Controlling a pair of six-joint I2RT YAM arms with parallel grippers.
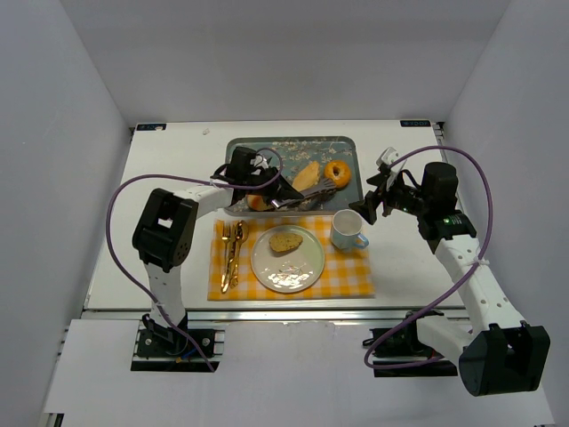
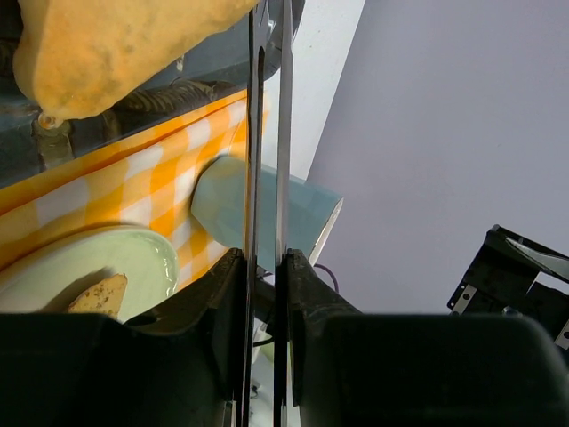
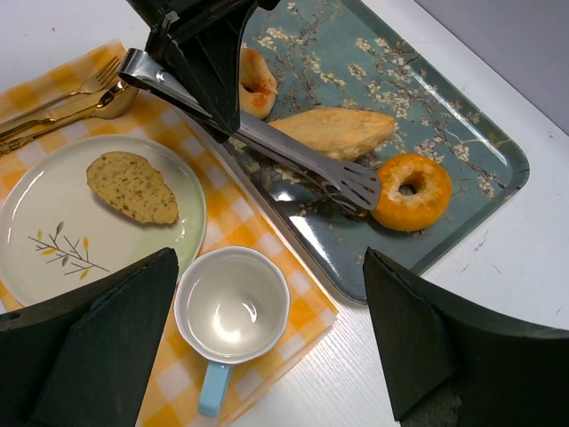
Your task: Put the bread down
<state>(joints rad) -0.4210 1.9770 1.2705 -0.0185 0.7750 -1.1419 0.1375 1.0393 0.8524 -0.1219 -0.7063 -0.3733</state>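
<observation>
Overhead view: a floral tray point(image 1: 236, 151) sat at the upper centre of the table, and a yellow checked placemat point(image 1: 356, 276) lay just below it. The bread slice point(image 1: 285, 241) rested on the pale plate point(image 1: 286, 276) in the middle of the placemat, upper half of the plate. A fork point(image 1: 226, 253) and a spoon point(image 1: 238, 249) lay side by side at the placemat's left edge, and a cup point(image 1: 345, 229) with a blue handle stood upright at its upper right, just beside the plate. On the tray were a long bread roll point(image 3: 333, 132), a ring doughnut point(image 3: 411, 191) to its right, and a rounded bun point(image 3: 253, 84) partly hidden behind the left arm. The left gripper point(image 1: 262, 189) hung over the tray's lower left edge, clamped on metal tongs point(image 3: 293, 151). The tongs ran diagonally across the tray, passing just below the long roll, their slotted tip touching the doughnut's left side. In the left wrist view the two blades stood close together between the gripper's fingers point(image 2: 222, 294). The right gripper point(image 1: 373, 200) hovered at the right of the tray, above the cup, its fingers point(image 3: 98, 347) spread wide apart.
</observation>
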